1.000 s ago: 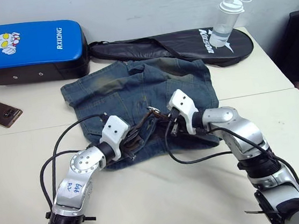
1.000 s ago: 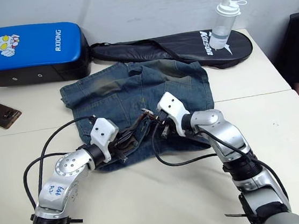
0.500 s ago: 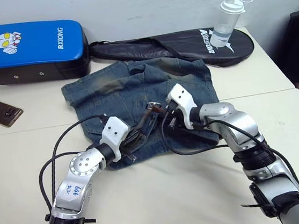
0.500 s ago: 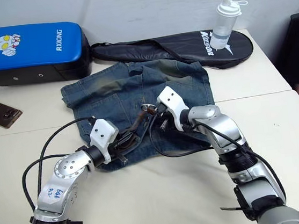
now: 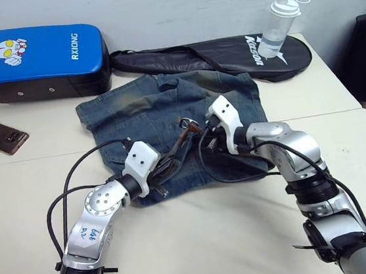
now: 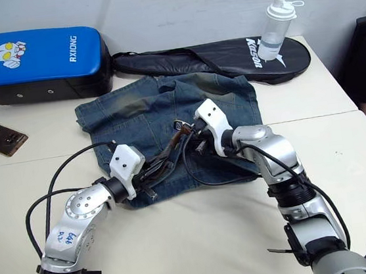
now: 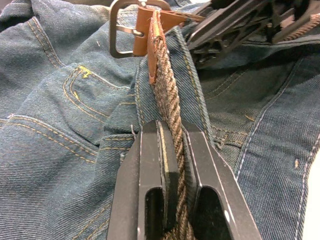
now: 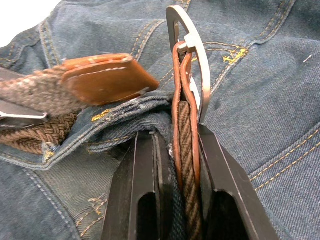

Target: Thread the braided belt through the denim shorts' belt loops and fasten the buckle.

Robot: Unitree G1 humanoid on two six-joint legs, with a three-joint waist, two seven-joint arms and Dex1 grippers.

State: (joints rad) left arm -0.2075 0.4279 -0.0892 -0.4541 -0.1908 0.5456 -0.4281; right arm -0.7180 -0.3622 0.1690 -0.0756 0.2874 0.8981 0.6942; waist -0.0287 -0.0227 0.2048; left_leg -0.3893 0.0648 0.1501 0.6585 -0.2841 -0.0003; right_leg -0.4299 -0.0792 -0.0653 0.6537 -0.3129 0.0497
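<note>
The denim shorts (image 5: 160,110) lie flat mid-table, their waistband bunched at the near edge. Over that edge runs the braided belt (image 7: 167,102), a brown woven strap. My left gripper (image 7: 175,147) is shut on the strap a short way behind the tan leather tip. My right gripper (image 8: 180,150) is shut on the leather-wrapped end right at the buckle (image 8: 187,55), holding it just above the denim (image 5: 185,123). The belt's tan leather tip (image 8: 105,77) lies beside it. I cannot tell the belt loops apart among the folds.
A blue pad (image 5: 35,58) lies at the back left and a black racket bag (image 5: 226,52) with a clear bottle (image 5: 276,24) on it at the back right. A phone (image 5: 1,136) sits at the left edge. Black cables (image 5: 233,174) trail over the shorts.
My right gripper has carried the buckle end a little farther from me and upward, drawing the strap straighter. The left gripper has kept its hold and barely moved.
</note>
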